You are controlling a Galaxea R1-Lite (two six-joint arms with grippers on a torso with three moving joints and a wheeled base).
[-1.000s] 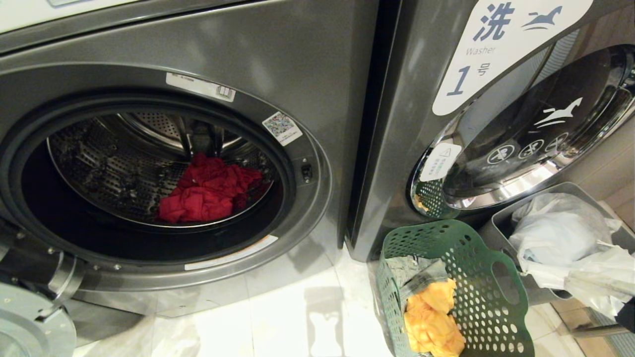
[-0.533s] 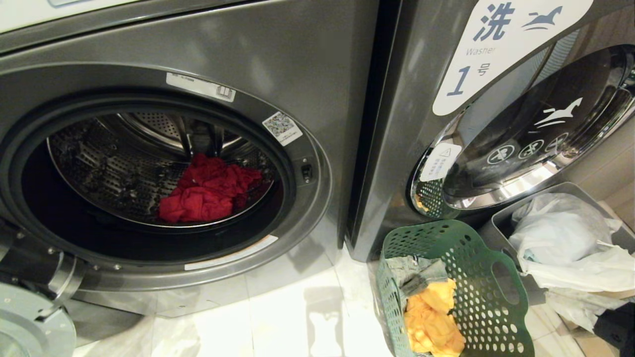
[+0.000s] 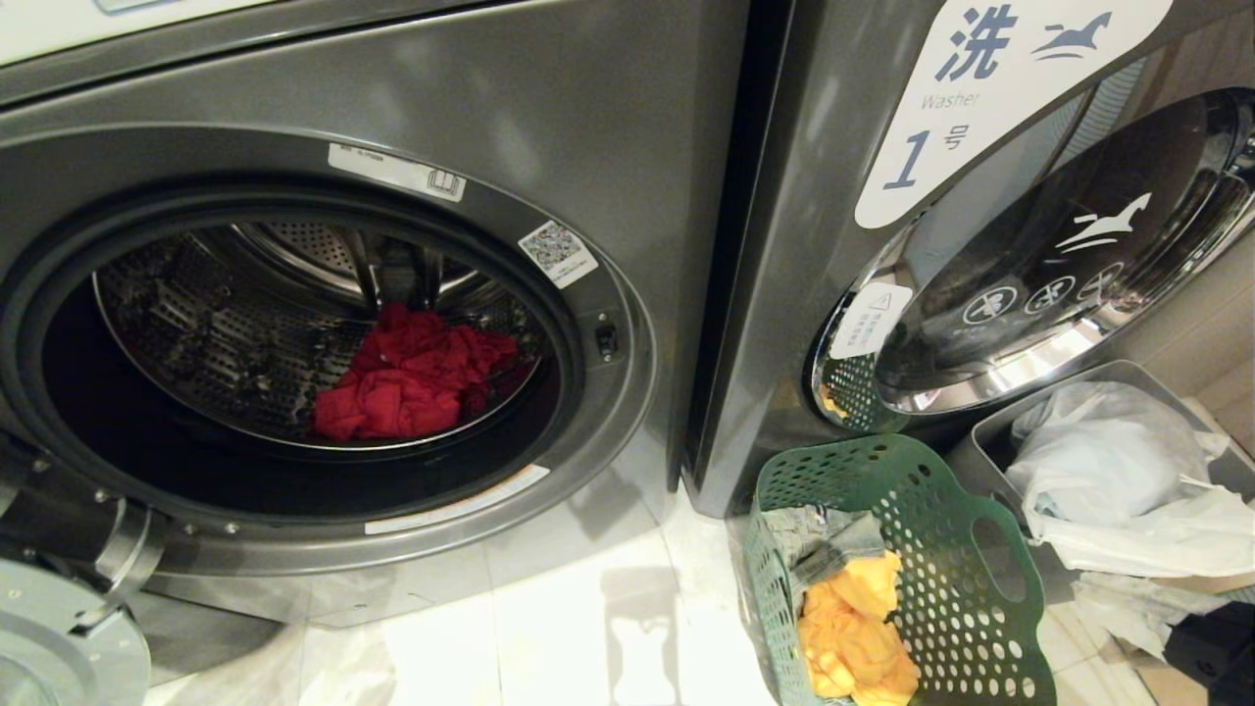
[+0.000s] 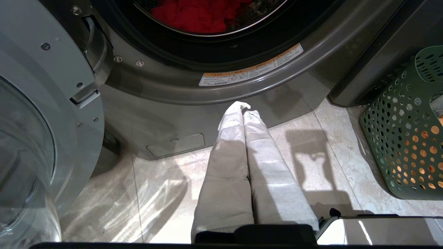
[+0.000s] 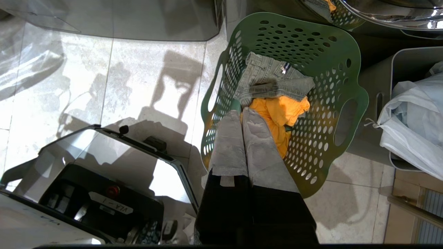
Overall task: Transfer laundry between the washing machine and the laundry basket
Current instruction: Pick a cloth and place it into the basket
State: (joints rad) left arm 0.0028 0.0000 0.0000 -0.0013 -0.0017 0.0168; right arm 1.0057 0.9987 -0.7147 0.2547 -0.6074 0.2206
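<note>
The washing machine [image 3: 627,176] stands open, and a red bundle of laundry [image 3: 412,378] lies in its drum. To its right on the floor, the green perforated laundry basket [image 3: 941,490] holds a yellow garment [image 3: 853,637] and a grey denim piece [image 3: 819,539]. In the right wrist view my right gripper [image 5: 241,112] hangs shut and empty above the basket [image 5: 311,41], its tips over the yellow garment [image 5: 280,110] and next to the denim [image 5: 273,81]. My left gripper [image 4: 243,108] is shut and empty, parked low before the washer's front panel.
The washer's open door [image 4: 31,121] juts out at the left. A second machine with a shut glass door [image 3: 1059,265] stands behind the basket. A grey bin with white plastic bags [image 3: 1108,461] sits to the basket's right. My base [image 5: 97,183] is close beside the basket.
A dark part of my right arm has come further into the lower right corner of the head view, in front of the white bags. Laundry and basket have not moved.
</note>
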